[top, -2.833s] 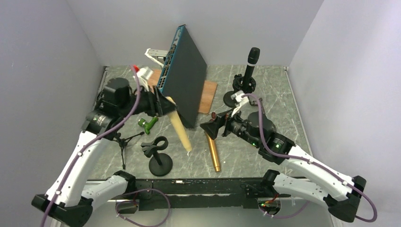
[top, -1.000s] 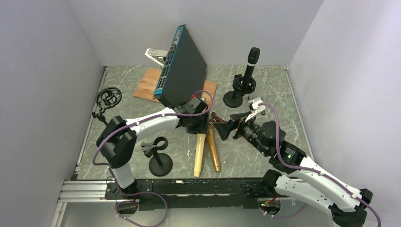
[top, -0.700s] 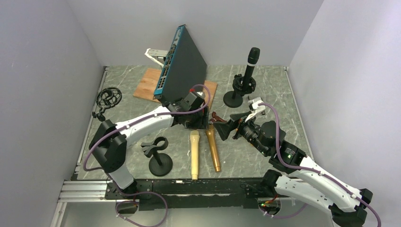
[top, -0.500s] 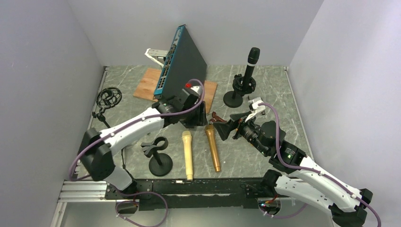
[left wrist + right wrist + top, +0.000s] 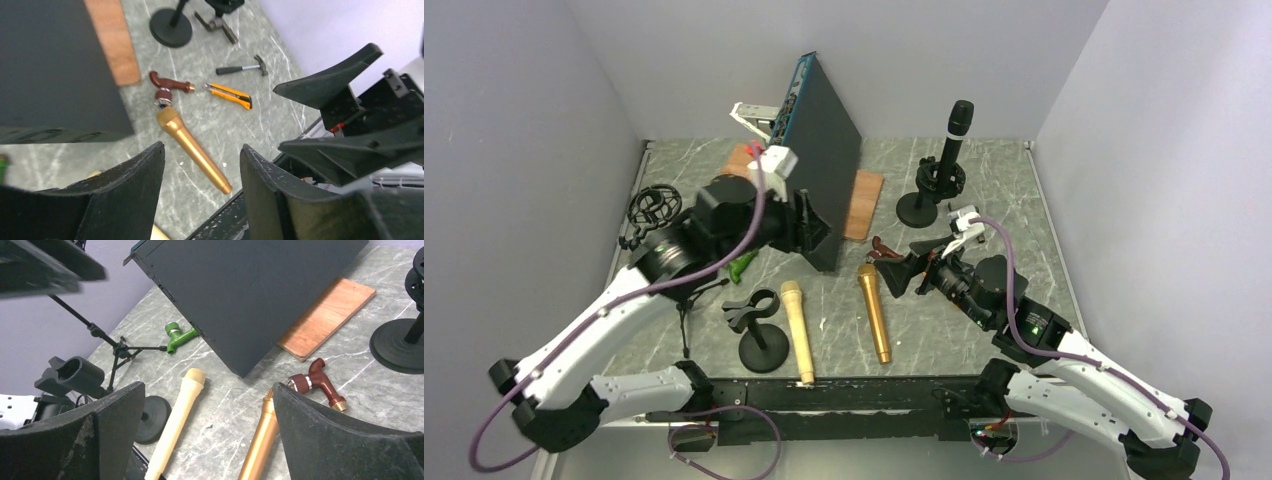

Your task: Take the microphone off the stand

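Microphone in black [image 5: 957, 128] is upright in the clip of its round-based stand [image 5: 918, 209] at the far right of the desk [image 5: 1004, 200], so the removal there is not yet done. Two other microphones lie flat near the front edge. The pale gold microphone [image 5: 796, 330] is just beside an empty clip stand [image 5: 759, 335], and the darker gold microphone [image 5: 874, 312] lies apart from it to the right.

The left pincer [image 5: 816, 222] is raised beside the leaning black panel [image 5: 824, 170]. Its jaws are released and nothing sits between them in the left wrist view. The right pincer [image 5: 892, 268] is spread wide and also empty. It hangs well above the head of the darker gold microphone and a brown tap fitting [image 5: 317, 380].

Neither arm is reaching for the black microphone yet, and no grasp has begun. The right arm seems better placed, since that stand is just beyond it. The next move likely calls for keeping clear of the items on the desk and squaring the jaws across the microphone body above the clip. After clenching firmly, the pincer would draw upward along the body's axis. The stand may tip as the clip lets go, so the free pincer may need to steady the base.
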